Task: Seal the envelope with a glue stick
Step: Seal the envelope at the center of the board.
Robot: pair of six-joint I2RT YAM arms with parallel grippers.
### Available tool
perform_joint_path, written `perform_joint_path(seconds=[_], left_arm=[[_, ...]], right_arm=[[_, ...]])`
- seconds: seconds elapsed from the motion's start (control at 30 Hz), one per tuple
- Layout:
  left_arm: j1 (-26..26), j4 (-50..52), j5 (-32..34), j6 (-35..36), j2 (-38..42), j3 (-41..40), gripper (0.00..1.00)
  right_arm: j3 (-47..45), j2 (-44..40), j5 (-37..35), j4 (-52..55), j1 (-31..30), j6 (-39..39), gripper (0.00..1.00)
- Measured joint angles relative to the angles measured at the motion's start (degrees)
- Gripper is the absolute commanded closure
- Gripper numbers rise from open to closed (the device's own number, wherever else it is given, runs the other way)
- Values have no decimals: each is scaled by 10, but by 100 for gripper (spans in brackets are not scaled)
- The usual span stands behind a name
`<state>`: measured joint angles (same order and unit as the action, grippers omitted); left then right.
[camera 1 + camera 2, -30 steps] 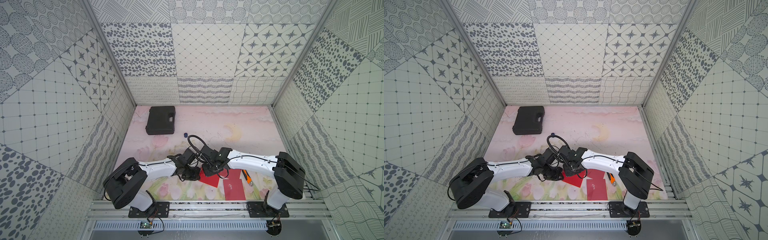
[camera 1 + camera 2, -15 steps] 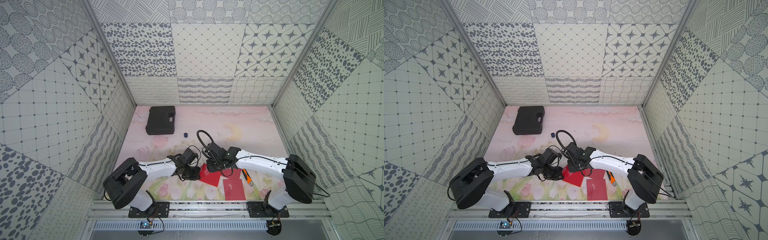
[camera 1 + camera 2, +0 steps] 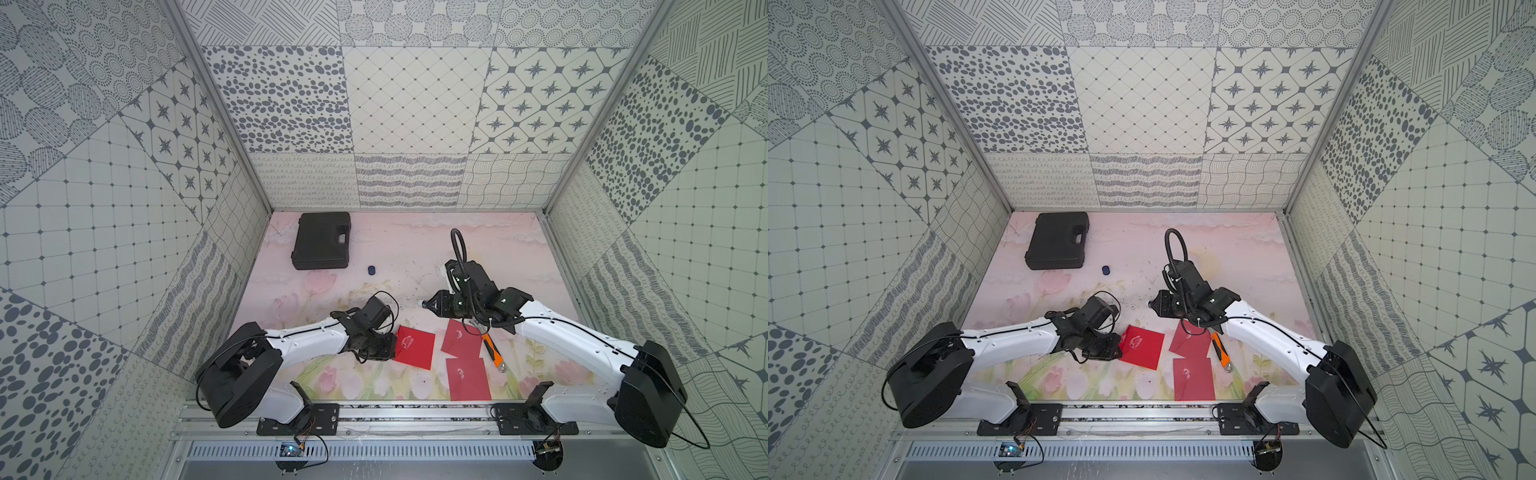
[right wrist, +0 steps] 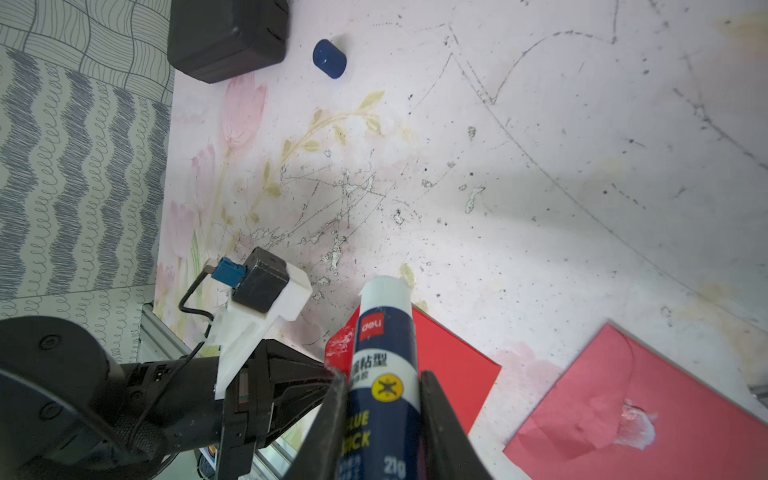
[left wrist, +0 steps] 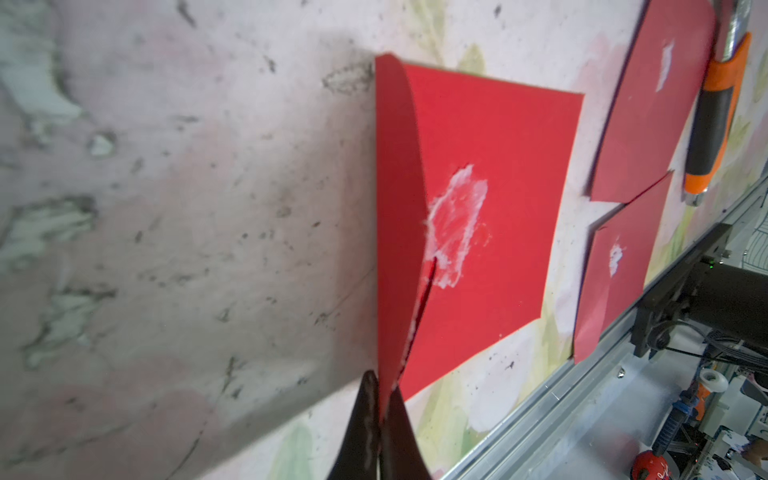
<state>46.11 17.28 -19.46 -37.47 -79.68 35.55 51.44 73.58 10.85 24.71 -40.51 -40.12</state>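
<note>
Right gripper (image 4: 383, 384): you are pulling it off the envelope (image 5: 503, 174), clamping the glue stick (image 4: 386, 332).
Left gripper (image 5: 380, 392): pinching the flap (image 5: 397, 199).
Risk: flap slipping out, glue drying.

Your glue stick (image 4: 384, 365) is dark blue with a white tip, yellow lettering and a red logo patch; the cap (image 4: 329, 58) is dark blue too. You'll see the envelope (image 5: 478, 208) is red, smeared white. The wrench (image 5: 712, 120) is orange and black, the case (image 3: 322, 240) black, the bench (image 3: 415, 249) pale pink with tulips.
</note>
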Motion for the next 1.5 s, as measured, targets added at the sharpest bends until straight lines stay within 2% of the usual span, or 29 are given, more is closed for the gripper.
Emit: perform_joint_path(seconds=[0.17, 0.27, 0.53, 0.77, 1.2, 1.5], left_arm=[[0, 27, 16, -5, 33, 0, 57], [0, 37, 20, -10, 47, 0, 50], [-12, 64, 23, -10, 52, 34, 49], [-44, 52, -10, -11, 10, 52, 52], [-52, -14, -87, -22, -70, 75, 55], [-52, -76, -127, -45, -114, 71, 53]], right_arm=[[-8, -12, 17, -1, 20, 3, 100], [-9, -14, 24, -1, 30, 8, 100], [-16, -35, 39, -1, 54, 18, 100], [-18, -54, 42, 5, 66, 20, 100], [-21, -88, 42, 27, 76, 20, 100], [-21, -88, 42, 30, 78, 20, 100]])
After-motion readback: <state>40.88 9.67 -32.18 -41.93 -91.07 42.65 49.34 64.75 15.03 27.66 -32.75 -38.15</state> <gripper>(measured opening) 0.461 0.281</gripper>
